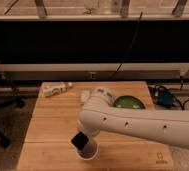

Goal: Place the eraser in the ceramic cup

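The small white ceramic cup [88, 153] stands near the front edge of the wooden table [53, 125]. My white arm reaches in from the right and bends down over it. My gripper [80, 141] is the dark end of the arm, right above the cup's rim on its left side. I cannot tell whether it holds the eraser. A small white block [84, 96] lies at the back middle of the table, partly behind my arm; it may be the eraser.
A round green dish [128, 103] sits at the back right, partly hidden by my arm. A white bottle [57, 89] lies on its side at the back left. Cables and a blue box [164, 97] lie on the floor to the right. An office chair base [0, 107] stands left.
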### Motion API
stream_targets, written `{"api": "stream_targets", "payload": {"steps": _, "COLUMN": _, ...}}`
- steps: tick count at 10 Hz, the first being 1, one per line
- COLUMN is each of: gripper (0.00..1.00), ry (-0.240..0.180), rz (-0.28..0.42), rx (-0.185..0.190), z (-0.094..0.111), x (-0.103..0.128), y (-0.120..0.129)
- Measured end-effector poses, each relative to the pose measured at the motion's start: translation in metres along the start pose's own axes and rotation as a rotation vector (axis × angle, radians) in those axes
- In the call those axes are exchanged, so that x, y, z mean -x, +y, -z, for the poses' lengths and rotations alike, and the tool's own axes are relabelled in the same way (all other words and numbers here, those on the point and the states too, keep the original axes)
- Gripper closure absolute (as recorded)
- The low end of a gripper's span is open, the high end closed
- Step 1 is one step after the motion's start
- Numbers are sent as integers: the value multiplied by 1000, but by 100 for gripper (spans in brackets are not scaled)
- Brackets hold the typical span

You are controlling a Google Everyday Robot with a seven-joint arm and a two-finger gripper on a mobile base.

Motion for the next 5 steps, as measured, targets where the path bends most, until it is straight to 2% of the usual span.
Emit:
{"api": "stream_targets", "payload": {"steps": 1, "gripper": 68, "ry": 2, "rz": 8, "rx": 1, "z": 1, "x": 6, "y": 6}}
{"api": "stream_targets", "payload": {"steps": 3, "gripper": 52, "ry": 4, "rz": 10, "rx": 2, "z": 1, "x": 9, "y": 11}}
{"api": "stream_targets", "payload": {"steps": 5, "gripper": 28, "ry": 5, "rz": 11, "rx": 6, "z": 0, "x": 13, "y": 17}}
